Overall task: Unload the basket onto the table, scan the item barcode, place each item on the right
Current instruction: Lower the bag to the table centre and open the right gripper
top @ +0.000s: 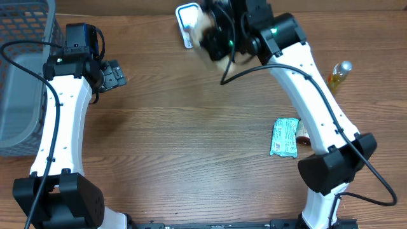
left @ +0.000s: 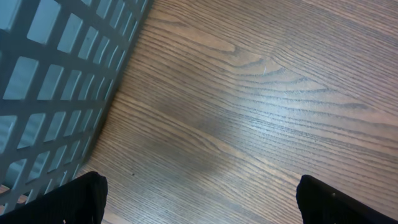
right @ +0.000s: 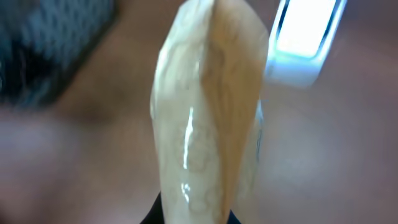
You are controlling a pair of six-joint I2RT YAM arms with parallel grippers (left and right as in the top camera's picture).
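Note:
My right gripper [top: 219, 43] is shut on the item, a glossy tan packet [top: 208, 39] that looks blurred in the overhead view. It holds the packet just right of the white, blue-edged scanner [top: 187, 23] at the table's far edge. In the right wrist view the packet [right: 205, 118] stands upright and fills the middle, rising from my gripper [right: 196, 219]. The scanner [right: 305, 43] glows white behind it at the upper right. No barcode shows. My left gripper [top: 116, 73] is open over bare wood [left: 199, 199], holding nothing.
A grey mesh basket [top: 19, 76] stands at the left edge, close to the left gripper [left: 56, 81]. A green packet [top: 285, 137] lies by the right arm, with a small red thing [top: 302, 135] beside it. A yellow bottle [top: 339, 75] lies at the far right.

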